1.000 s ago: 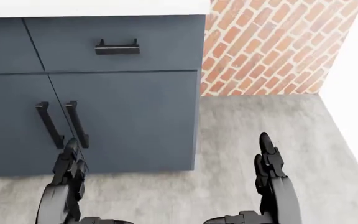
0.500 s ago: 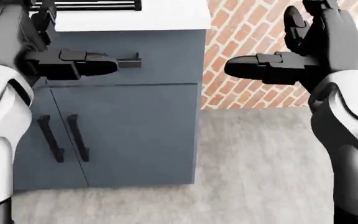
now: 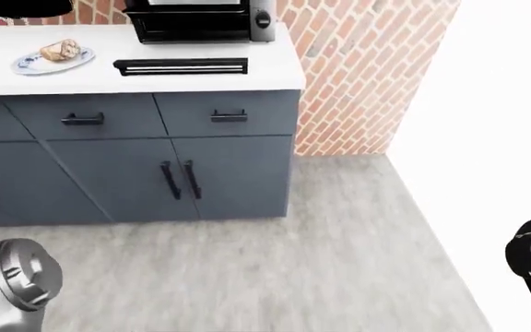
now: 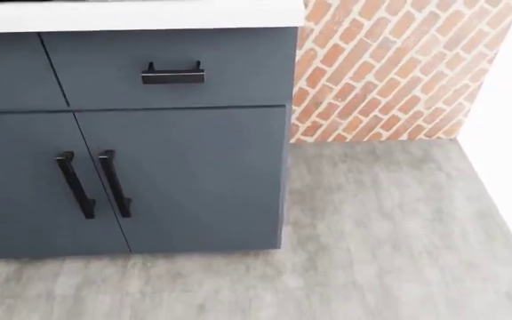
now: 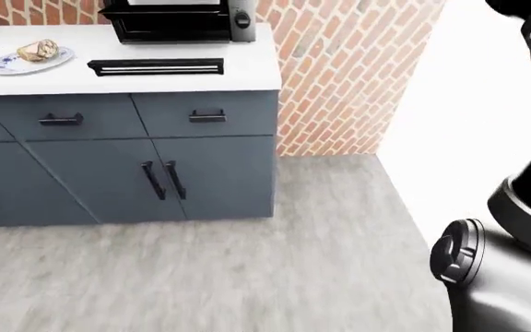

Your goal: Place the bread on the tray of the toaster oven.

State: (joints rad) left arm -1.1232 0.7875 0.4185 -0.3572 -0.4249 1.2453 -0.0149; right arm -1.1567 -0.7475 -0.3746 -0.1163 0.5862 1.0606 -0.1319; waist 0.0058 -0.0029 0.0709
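- Left-eye view, far left on the white counter (image 3: 247, 77): your bread (image 3: 61, 50), a pale brown, crusty lump, lies on a blue-patterned plate (image 3: 37, 65).
- Right of it, the black toaster oven (image 3: 197, 21) has its tray (image 3: 181, 66) pulled out onto the counter.
- Neither hand shows, only arm parts at the corners, so you cannot tell their grip.

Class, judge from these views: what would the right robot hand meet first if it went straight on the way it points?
That cannot be settled: the right robot hand is out of view. Only its arm shows, running off the right-eye view's top right.
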